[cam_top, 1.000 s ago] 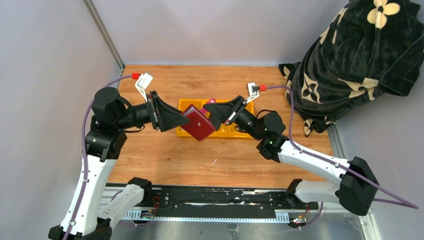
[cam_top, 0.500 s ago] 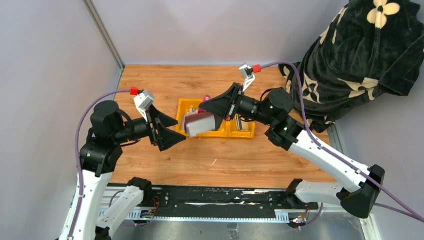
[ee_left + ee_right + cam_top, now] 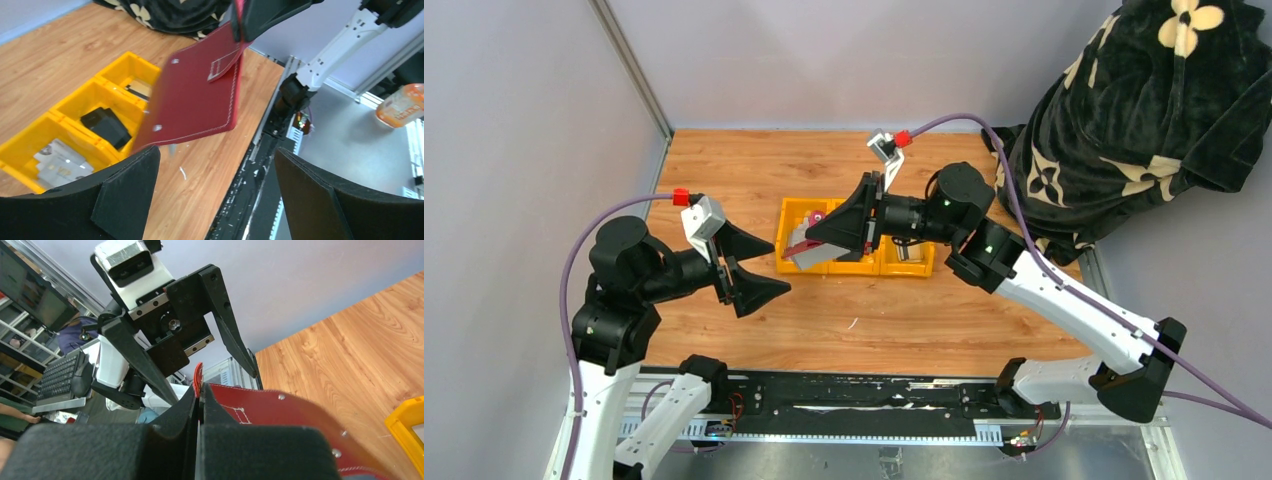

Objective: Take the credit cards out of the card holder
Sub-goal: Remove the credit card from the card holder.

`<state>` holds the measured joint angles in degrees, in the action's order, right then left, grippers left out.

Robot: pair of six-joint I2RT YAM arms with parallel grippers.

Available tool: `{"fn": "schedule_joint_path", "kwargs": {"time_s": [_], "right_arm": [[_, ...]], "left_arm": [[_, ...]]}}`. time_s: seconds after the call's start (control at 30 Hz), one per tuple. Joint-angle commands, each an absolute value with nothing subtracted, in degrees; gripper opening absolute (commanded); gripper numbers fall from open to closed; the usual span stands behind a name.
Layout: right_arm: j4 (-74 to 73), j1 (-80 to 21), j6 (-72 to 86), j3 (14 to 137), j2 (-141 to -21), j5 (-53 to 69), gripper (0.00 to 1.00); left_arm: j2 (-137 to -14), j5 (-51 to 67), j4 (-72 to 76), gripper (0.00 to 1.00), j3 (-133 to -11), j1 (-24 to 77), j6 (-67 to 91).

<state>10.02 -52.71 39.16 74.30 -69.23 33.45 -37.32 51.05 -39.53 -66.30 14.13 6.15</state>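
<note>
Maroon card holder (image 3: 195,95) is hanging over the yellow tray (image 3: 781,232), with the right gripper (image 3: 824,232) clamping its top edge. Its long axis is sloping down toward the left gripper (image 3: 769,266), which is waiting near the free lower edge, jaws apart and not touching. A second ago the left was close beside it, jaws open. The left has backed off and the holder has swung left.
</note>
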Motion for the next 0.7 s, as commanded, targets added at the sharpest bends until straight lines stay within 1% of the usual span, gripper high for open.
{"fn": "schedule_joint_path", "kwargs": {"time_s": [0.0, 0.07, 0.27, 0.37, 0.43, 0.63, 0.67], "right_arm": [[7.6, -55.7, 35.9, 78.6, -70.6, 33.5, 0.00], [6.6, -56.8, 35.3, 80.2, -71.2, 32.5, 0.00], [3.4, -59.8, 34.2, 83.7, -73.1, 29.4, 0.00], [3.9, -60.8, 34.2, 84.0, -73.7, 28.9, 0.00], [4.5, -61.3, 34.5, 84.4, -74.2, 28.5, 0.00], [6.2, -62.2, 34.9, 85.2, -75.7, 29.3, 0.00], [5.5, -62.2, 33.8, 84.9, -75.3, 29.0, 0.04]], "left_arm": [[-37.5, 56.0, -39.9, 0.91, -66.4, 14.5, 8.7], [-36.9, 54.4, -39.9, 0.88, -66.1, 14.5, 7.8], [-35.7, 49.8, -39.0, 0.75, -65.4, 14.5, 5.7], [-34.9, 50.7, -37.4, 0.68, -64.7, 14.5, 7.5], [-34.9, 53.5, -36.0, 0.55, -64.1, 14.5, 10.0], [-36.8, 57.0, -35.4, 0.12, -64.2, 14.5, 14.1], [-37.1, 57.3, -35.3, 0.06, -64.7, 14.5, 14.9]]}}
